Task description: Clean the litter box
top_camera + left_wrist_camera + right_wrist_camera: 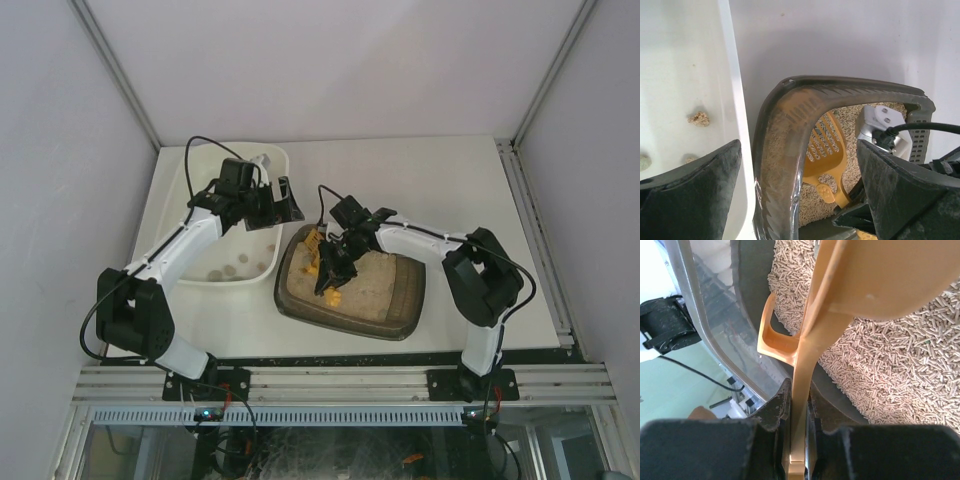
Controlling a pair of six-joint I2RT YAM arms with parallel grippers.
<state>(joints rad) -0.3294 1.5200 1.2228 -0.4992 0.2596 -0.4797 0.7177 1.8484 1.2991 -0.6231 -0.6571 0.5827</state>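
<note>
Litter box: near-centre, just right of white tub | my right gripper: pinching orange scoop by its handle, blade at pellets | my left gripper: spread, empty, above box's far-left rim | advice: dig shallow, lift level, sift before carrying.

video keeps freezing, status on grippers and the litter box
Right gripper shut on orange scoop handle, scoop head over pellets. Left gripper open, above white tub wall and litter box rim. Clumps in tub. Left gripper close to scoop.
</note>
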